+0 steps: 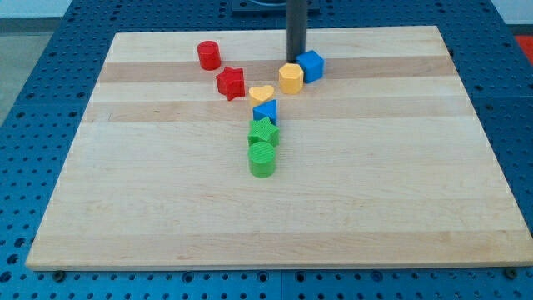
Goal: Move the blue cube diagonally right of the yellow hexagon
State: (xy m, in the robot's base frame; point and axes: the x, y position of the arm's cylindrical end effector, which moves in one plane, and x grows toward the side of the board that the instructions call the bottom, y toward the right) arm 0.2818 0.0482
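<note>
The blue cube (pixel 311 65) sits near the view's top centre, touching the upper right side of the yellow hexagon (pixel 291 78). My tip (pixel 296 55) is just left of the blue cube and just above the yellow hexagon, close to both. The dark rod rises from it out of the view's top.
A yellow heart (pixel 261 93) lies lower left of the hexagon. Below it a blue block (pixel 266 111), a green star (pixel 263 132) and a green cylinder (pixel 262 158) form a column. A red star (pixel 231 82) and a red cylinder (pixel 208 55) lie further left. The wooden board (pixel 400 183) carries all.
</note>
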